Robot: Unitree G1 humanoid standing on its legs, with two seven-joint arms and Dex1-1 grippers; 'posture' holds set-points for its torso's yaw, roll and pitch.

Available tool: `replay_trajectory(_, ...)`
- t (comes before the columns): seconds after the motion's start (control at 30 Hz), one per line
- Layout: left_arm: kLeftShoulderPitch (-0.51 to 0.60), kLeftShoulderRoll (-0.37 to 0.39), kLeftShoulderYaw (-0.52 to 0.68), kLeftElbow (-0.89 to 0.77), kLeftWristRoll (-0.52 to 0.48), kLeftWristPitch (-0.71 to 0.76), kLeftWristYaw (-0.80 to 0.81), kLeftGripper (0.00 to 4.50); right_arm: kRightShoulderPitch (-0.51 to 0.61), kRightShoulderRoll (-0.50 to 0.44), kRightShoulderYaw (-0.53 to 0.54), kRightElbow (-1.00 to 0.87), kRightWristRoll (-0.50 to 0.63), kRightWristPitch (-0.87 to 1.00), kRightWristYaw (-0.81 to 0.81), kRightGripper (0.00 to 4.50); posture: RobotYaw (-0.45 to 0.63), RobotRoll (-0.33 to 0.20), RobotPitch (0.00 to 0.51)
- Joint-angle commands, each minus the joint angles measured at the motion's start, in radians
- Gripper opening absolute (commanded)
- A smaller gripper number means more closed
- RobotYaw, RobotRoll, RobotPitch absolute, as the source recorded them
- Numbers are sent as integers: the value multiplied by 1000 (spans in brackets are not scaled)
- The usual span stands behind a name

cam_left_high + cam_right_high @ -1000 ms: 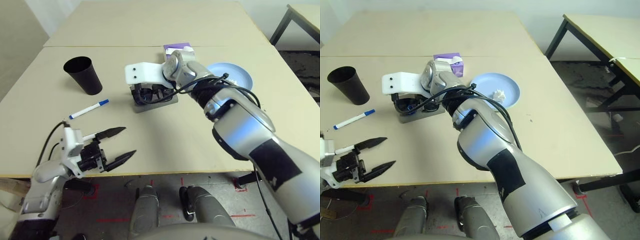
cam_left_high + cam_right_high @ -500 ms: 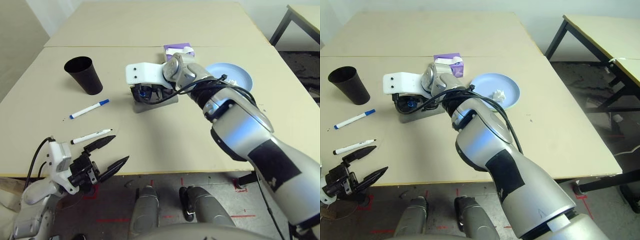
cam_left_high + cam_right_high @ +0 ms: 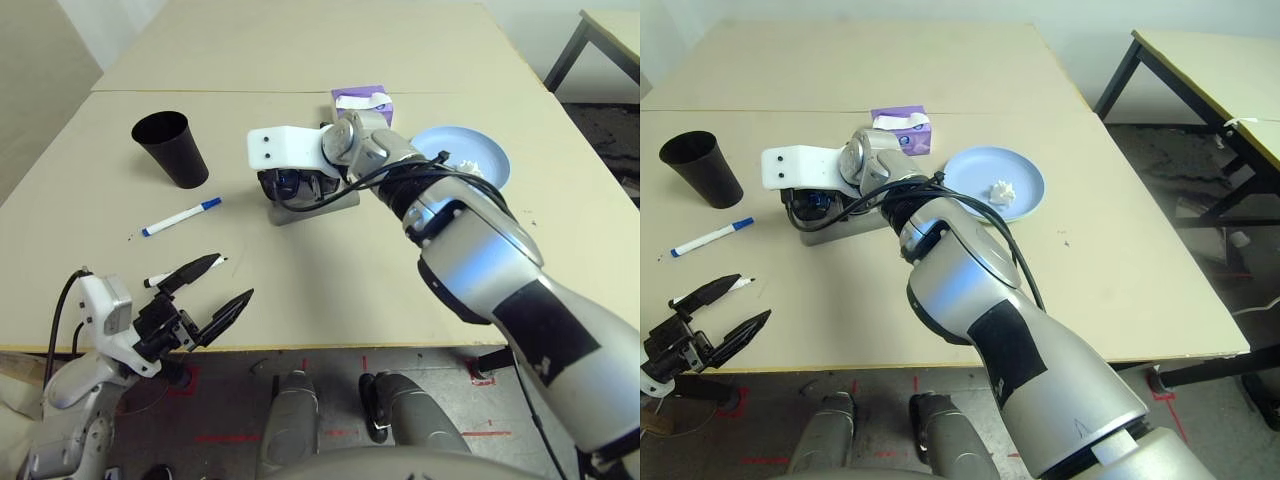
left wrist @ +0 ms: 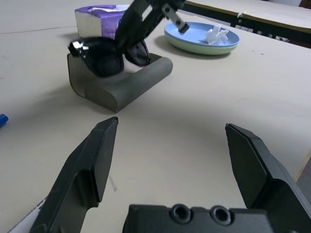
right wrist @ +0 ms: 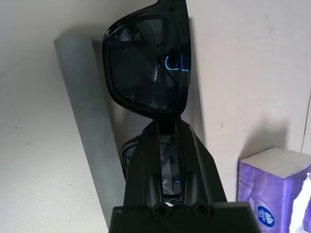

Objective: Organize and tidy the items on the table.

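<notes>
Right claw [image 5: 165,127] clamped on black sunglasses [image 5: 148,68] over the grey glasses case [image 4: 124,82], near the purple tissue box [image 3: 362,99]; left claw [image 3: 215,290] apart, well nearer the table [image 3: 330,290] edge.

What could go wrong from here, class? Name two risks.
1. The right gripper, shut on the black sunglasses at the bridge, holds them above the open grey glasses case; they could tilt and miss it.
2. The open left gripper hovers beside the black-capped marker and might knock it away.

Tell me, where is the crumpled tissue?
The crumpled white tissue lies on the blue plate, on the table's right side, beside the purple tissue box.
</notes>
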Motion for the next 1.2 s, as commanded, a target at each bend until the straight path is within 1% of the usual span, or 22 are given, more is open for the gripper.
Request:
replay_trajectory(0.03, 18, -6, 1, -11, -4, 12, 2, 4500, 25, -4, 7, 16, -26, -12, -12, 153, 130, 0, 185)
replay_trajectory(0.23, 11, -11, -5, -14, -3, 13, 2, 4500, 50, -2, 9, 21, -50, -9, -11, 152, 130, 0, 189)
replay_trajectory(0.47, 5, -10, -11, -17, 1, 18, -1, 4500, 62, -6, 5, 21, -66, -1, 29, 152, 124, 0, 190)
replay_trajectory(0.83, -1, -31, -30, 71, 30, -45, -51, 4500, 53, -12, -11, 13, -55, 16, 100, 152, 111, 0, 186)
replay_trajectory(0.9, -4, -33, -31, 88, 33, -57, -59, 4500, 49, -13, -17, 11, -52, 17, 91, 902, 108, 0, 184)
replay_trajectory(0.93, -6, -34, -31, 98, 34, -63, -63, 4500, 46, -13, -18, 11, -52, 16, 90, 1120, 108, 0, 183)
replay_trajectory(1.03, -16, -35, -31, 129, 38, -77, -75, 4500, 42, -14, -20, 12, -54, 16, 89, 2066, 103, 0, 180)
replay_trajectory(1.07, -21, -35, -31, 142, 39, -82, -80, 4500, 40, -15, -20, 12, -54, 15, 89, 2441, 101, 0, 179)
replay_trajectory(1.1, -25, -35, -31, 151, 40, -85, -83, 4500, 39, -15, -20, 12, -55, 14, 88, 2667, 101, 0, 179)
replay_trajectory(1.2, -41, -34, -35, 186, 46, -96, -95, 4500, 37, -20, -19, 14, -58, 12, 86, 3590, 91, 0, 174)
